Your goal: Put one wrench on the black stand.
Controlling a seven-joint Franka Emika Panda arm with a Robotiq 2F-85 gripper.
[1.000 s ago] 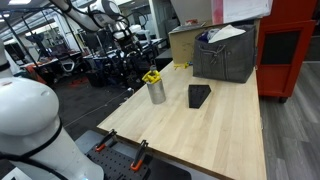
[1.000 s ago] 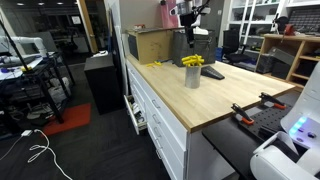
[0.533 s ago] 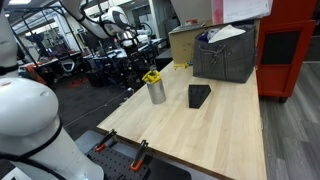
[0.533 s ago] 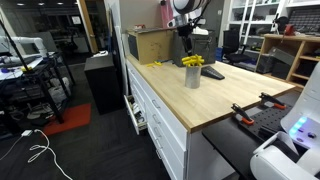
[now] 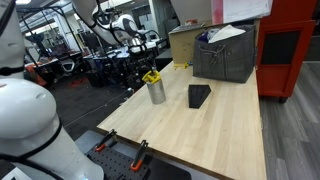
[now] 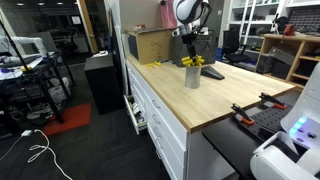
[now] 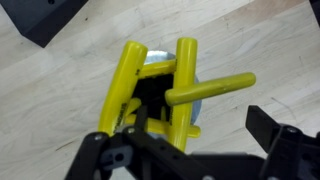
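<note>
Yellow wrenches (image 7: 150, 85) stand bunched together in a silver cup (image 5: 156, 93) on the wooden table (image 5: 210, 130). One of them leans out sideways over the cup's rim. The gripper (image 7: 195, 128) hangs above the cup with its fingers (image 7: 272, 135) spread wide apart. The black stand (image 5: 199, 95) sits on the table near the cup but not touching it. A big grey fabric bag (image 5: 225, 58) is behind the stand, beside a cardboard box (image 5: 185, 42).

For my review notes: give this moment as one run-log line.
gripper: open, over silver cup | wrenches: standing in cup | black stand: no wrench on it
</note>
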